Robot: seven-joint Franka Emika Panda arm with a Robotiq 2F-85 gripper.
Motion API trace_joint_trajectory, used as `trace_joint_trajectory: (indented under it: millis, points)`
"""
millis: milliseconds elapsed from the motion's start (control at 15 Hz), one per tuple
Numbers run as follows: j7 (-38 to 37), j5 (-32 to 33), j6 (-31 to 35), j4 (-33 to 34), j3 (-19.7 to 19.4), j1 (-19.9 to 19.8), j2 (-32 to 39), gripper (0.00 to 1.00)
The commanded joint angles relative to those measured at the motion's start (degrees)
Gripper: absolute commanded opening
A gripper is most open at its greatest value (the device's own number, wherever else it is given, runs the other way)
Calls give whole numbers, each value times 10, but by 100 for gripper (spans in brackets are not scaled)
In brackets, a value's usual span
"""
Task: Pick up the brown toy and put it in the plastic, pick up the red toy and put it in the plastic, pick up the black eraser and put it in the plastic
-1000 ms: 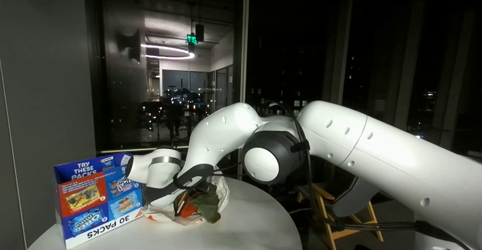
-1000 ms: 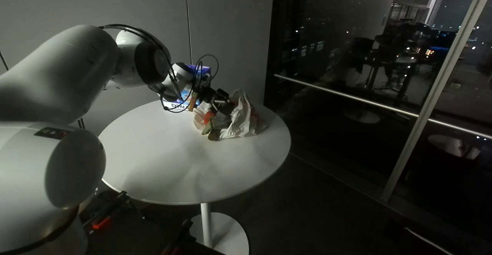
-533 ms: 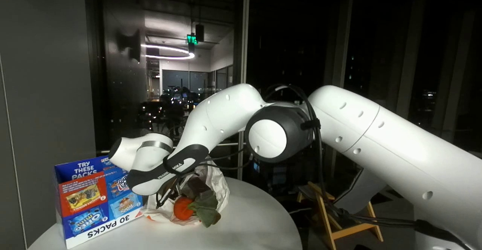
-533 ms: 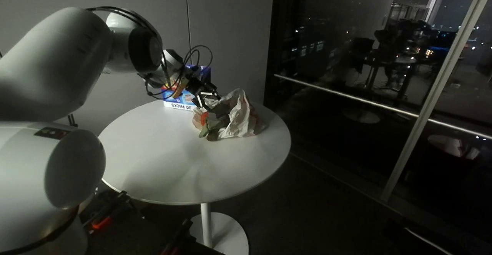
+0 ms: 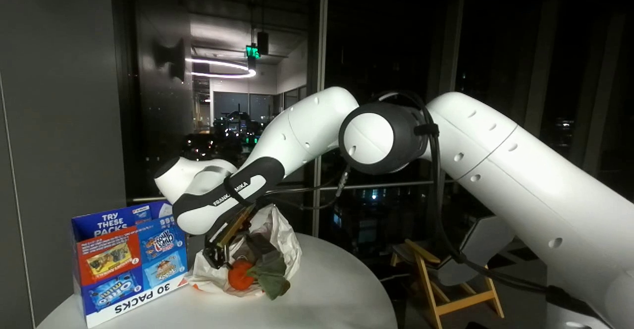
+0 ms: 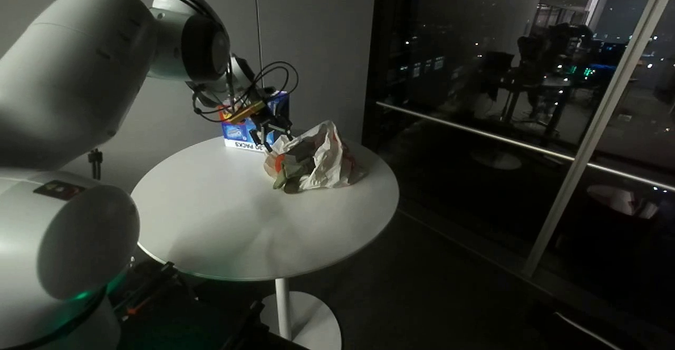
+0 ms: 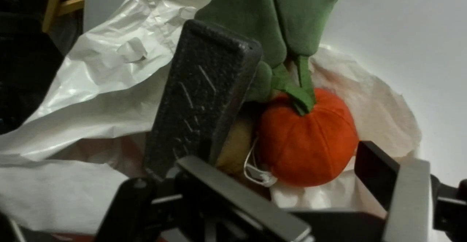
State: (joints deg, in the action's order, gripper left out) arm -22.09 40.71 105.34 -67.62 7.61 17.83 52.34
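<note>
The plastic is a crumpled white bag with reddish print, gaping on the table. At its mouth sits the red toy, round with green leafy cloth above it. Tilted beside it lies the black eraser, also seen in both exterior views. A tan-brown patch between them looks like the brown toy, mostly covered. My gripper is over the bag's edge, apart from these things. Its fingers are spread with nothing held; the wrist view shows them below the red toy and eraser.
A blue snack box stands close beside the bag and my gripper, near the wall. The round white table carries everything. A wooden folding chair is past the table. Loose cables loop above my wrist.
My arm has drawn the gripper back over the bag toward the blue box. The black eraser stays behind among the toys, and the red toy is now uncovered.
</note>
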Motion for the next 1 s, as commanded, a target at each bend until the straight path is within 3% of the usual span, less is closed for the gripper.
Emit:
trace_joint_trajectory:
  millis: [0, 67, 333, 400, 667, 933]
  points:
    - [81, -46, 21, -42, 42, -39, -15, 100]
    - [113, -85, 27, -43, 17, -21, -13, 100]
    - [214, -166, 42, -67, 27, -14, -17, 100]
    - [179, -158, 33, -43, -4, 3, -1, 100]
    - [205, -174, 34, -47, 1, 9, 0, 100]
    - [217, -197, 84, -39, 2, 4, 22, 100]
